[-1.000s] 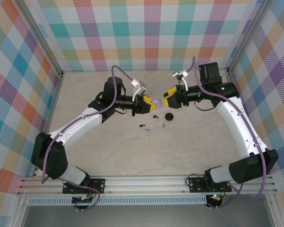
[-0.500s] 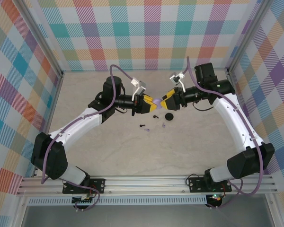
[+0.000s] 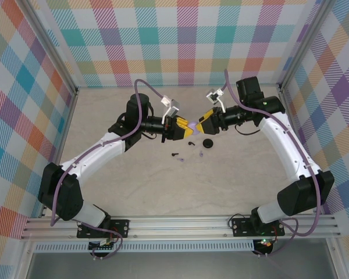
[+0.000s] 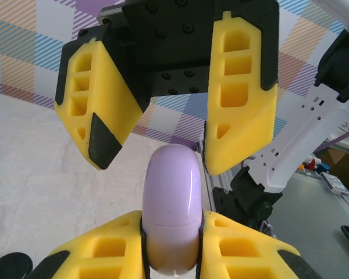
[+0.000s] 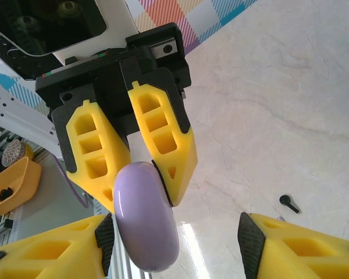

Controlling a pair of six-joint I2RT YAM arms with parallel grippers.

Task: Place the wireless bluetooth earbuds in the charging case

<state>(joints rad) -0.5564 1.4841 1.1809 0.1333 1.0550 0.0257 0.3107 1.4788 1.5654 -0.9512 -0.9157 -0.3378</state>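
**Top view, edges and clearance.** Both arms reach in from the near rail (image 3: 180,224), and their tools meet a little to the 12 o'clock side of the centre of the table (image 3: 180,186). The left tool (image 3: 185,129) is clamped narrow on the lavender charging case (image 4: 170,197). It holds the case above the table, with the rounded free end pointing at the right tool (image 3: 201,124). The right tool's jaws stand wide, one on each side of that free end. In the left wrist view one finger sits just beside the case and the other stands apart from it. I cannot tell whether the nearer one touches.

**Things on the table.** A round black case (image 3: 207,143) lies at 5 o'clock from the meeting point. A black earbud (image 3: 175,155) lies at 7 o'clock and a lavender earbud (image 3: 201,156) at 6 o'clock. Both are loose on the surface, apart from each other and outside either case. A small dark piece (image 3: 190,143) lies just under the tools, too small for me to name.

**Open room.** The widest open surface lies toward 6 o'clock, between the two arms. Narrower strips run along the walls at 9 and 3 o'clock.

**Surface and room.** The table top is pale beige with faint stone-like veining. Pastel checked walls (image 3: 186,40) close it in at 9, 12 and 3 o'clock, joined by metal corner posts (image 3: 53,53).
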